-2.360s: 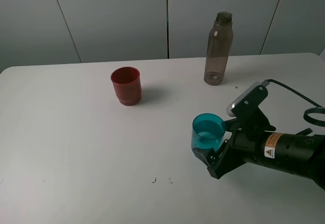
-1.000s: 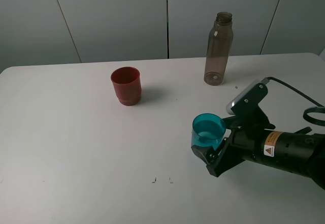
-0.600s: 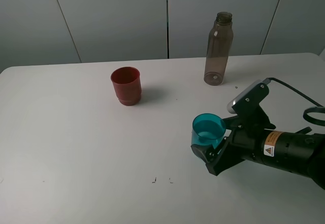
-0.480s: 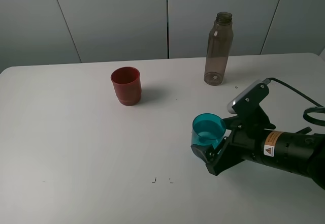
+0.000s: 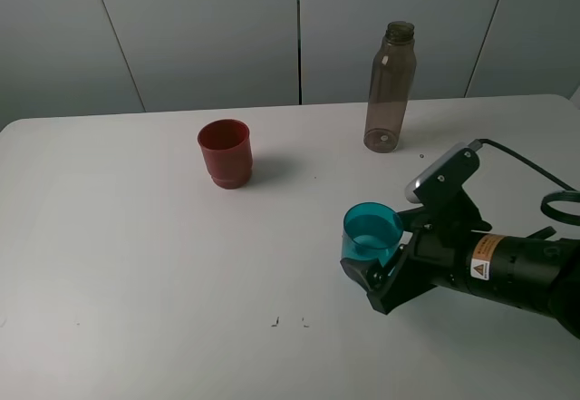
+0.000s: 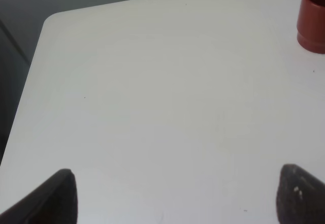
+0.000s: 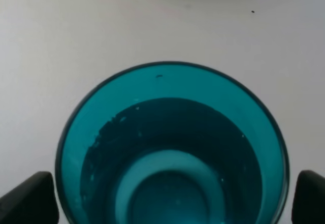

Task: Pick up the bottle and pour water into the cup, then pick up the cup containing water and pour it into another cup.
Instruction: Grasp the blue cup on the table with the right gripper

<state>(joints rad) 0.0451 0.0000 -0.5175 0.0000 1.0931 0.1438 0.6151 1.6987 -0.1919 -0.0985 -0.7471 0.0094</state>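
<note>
The cup [image 5: 372, 232] is teal and translucent, and it stands upright on the white table [image 5: 136, 255], with clear water in its lower part, as the right wrist view [image 7: 172, 158] shows from above. The right gripper [image 5: 379, 253] lies low at the cup and comes to it from the right side of the exterior view. Its jaws are wide apart, one on each side of the cup. In the right wrist view the gripper [image 7: 167, 198] shows only as two dark fingertips [image 7: 25, 198], each just beside the cup's rim. I cannot tell if they touch the wall, and the cup's base rests on the table. The bottle [image 5: 390, 87], grey-brown and without cap, stands upright behind the cup, toward the far edge of the table and a little to the right of it, well apart from the gripper. The red cup [image 5: 225, 152] stands upright also, well apart from the teal cup, to its left and further back. The left gripper [image 6: 180, 196] does not show in the exterior view. In its own wrist view its jaws are wide, with two dark fingertips [image 6: 61, 193] spread above bare table, far to the left of the teal cup, and the red cup [image 6: 312, 18] appears at the edge of that picture
</note>
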